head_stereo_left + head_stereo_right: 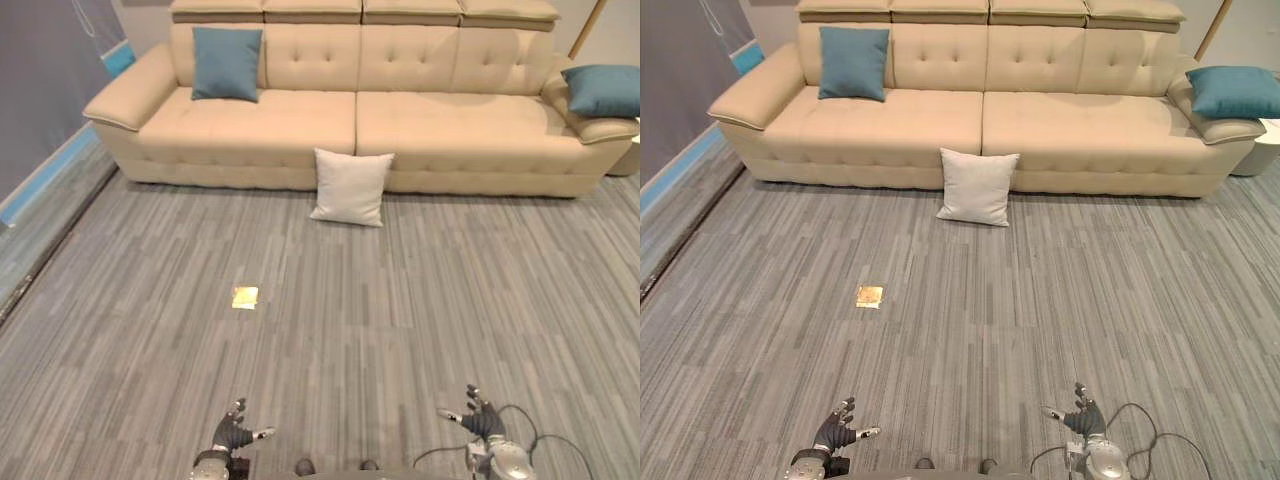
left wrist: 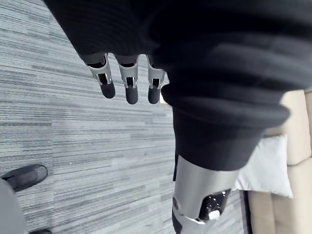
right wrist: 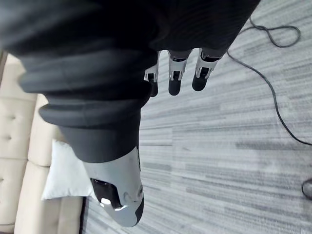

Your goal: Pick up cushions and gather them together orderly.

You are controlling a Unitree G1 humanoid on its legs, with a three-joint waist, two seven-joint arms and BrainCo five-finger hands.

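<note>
White cushion [image 1: 350, 187] stands on grey striped carpet [image 1: 420, 300], leaning against the beige sofa [image 1: 440, 125] front. Left teal cushion [image 1: 227, 63] is propped at the backrest and right teal cushion [image 1: 605, 90] lies on the armrest. Open carpet, bearing a small gold square [image 1: 245, 297], separates them from left hand [image 1: 233, 434] and right hand [image 1: 480, 418], both spread-fingered and empty.
</note>
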